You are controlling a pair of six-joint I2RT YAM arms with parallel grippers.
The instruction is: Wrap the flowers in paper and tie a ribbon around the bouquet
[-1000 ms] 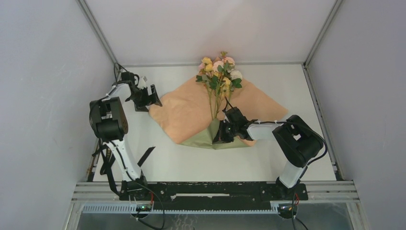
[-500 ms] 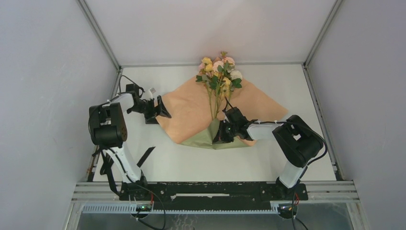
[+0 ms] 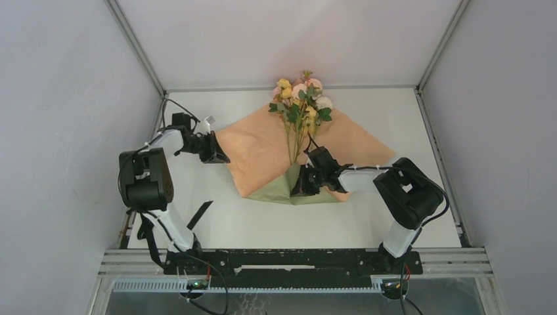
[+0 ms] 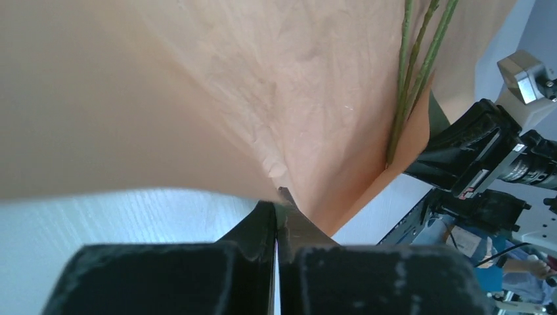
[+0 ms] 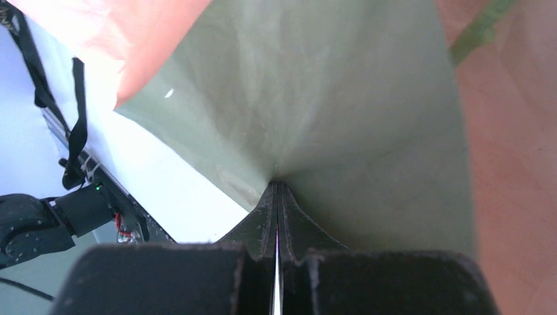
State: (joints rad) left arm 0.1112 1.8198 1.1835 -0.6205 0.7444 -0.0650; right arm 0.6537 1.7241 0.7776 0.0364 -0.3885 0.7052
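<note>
**Pinching one sheet at two places**

Closing flat on the sheet's left corner, the left gripper (image 3: pixel 221 156) has its jaws pressed together with a sliver of the paper (image 3: pixel 259 151) caught at their tips. The right gripper (image 3: pixel 300 189) is likewise clamped, on the olive flap folded up at the near corner.

Count: two arms, two grippers, one sheet, one bunch of flowers (image 3: pixel 301 98), and one black ribbon (image 3: pixel 200 214).

The left wrist camera shows the left gripper (image 4: pixel 277 197) nipping the peach face, which rises and creases just past the tips, with thin green stems (image 4: pixel 410 72) lying across it. The right wrist camera shows the right gripper (image 5: pixel 276 184) against the olive face. The overhead view alone gives the whole layout: the sheet lies peach side up on the table (image 3: pixel 381 108), the blooms beyond its far corner and the ribbon lying near the left arm's base.

The left arm reaches forward, its forearm turned right. The right arm's elbow stands high, and its forearm runs left and low.
</note>
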